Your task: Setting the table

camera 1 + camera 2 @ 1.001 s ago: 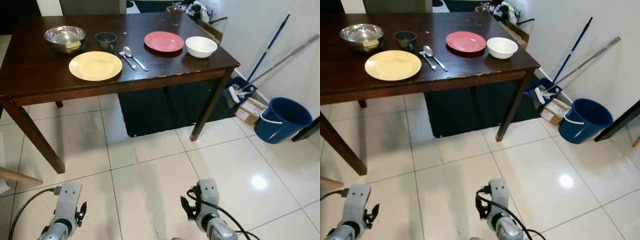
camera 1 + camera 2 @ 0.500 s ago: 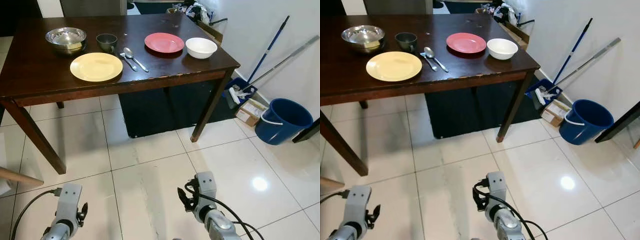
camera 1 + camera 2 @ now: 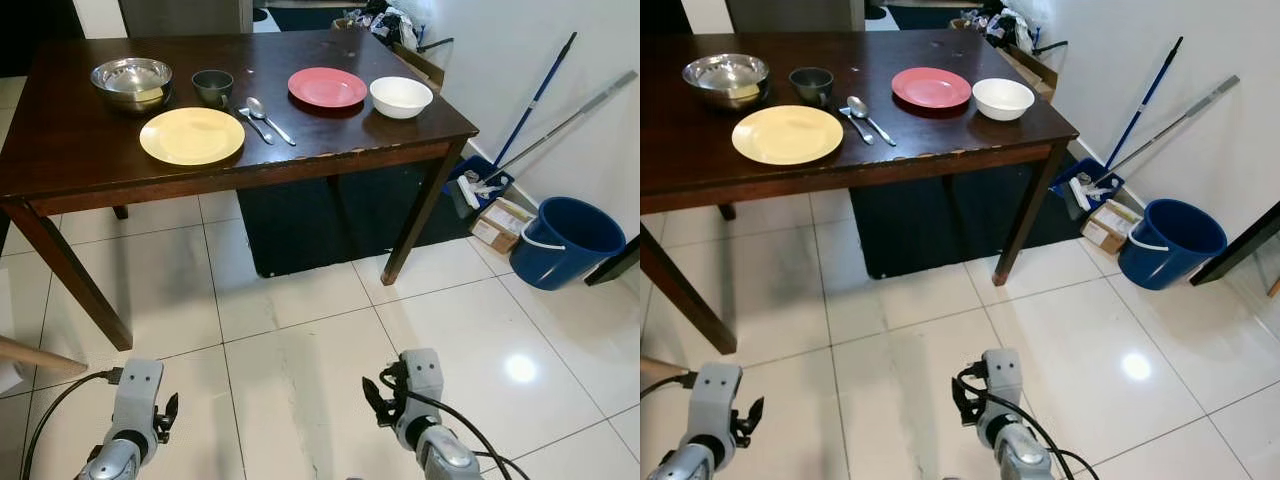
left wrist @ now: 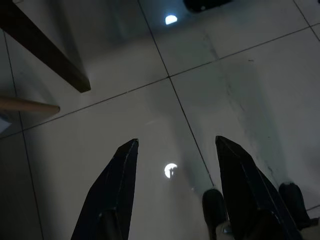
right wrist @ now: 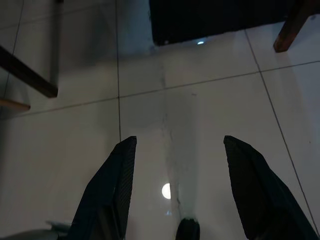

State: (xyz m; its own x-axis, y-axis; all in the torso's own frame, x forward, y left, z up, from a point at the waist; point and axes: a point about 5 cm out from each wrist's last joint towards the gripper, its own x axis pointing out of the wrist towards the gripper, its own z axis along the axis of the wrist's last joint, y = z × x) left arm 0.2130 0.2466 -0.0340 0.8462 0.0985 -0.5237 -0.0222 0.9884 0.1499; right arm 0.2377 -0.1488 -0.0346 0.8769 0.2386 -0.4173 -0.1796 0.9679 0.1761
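On the dark wooden table (image 3: 60,140) lie a yellow plate (image 3: 191,136), a red plate (image 3: 327,87), a white bowl (image 3: 401,96), a steel bowl (image 3: 131,79), a small dark cup (image 3: 212,84) and a spoon and fork (image 3: 262,117). Both arms hang low over the tiled floor, well short of the table. My left gripper (image 4: 174,150) is open with floor between its fingers. My right gripper (image 5: 177,145) is open too and holds nothing.
A blue bucket (image 3: 566,241), mop handles (image 3: 540,95), and a small cardboard box (image 3: 500,222) stand by the right wall. A dark mat (image 3: 330,215) lies under the table. A wooden leg (image 3: 35,355) juts in at the left.
The view has shifted only slightly. My right arm has drifted a little to the right; the left arm and the tableware are unchanged.
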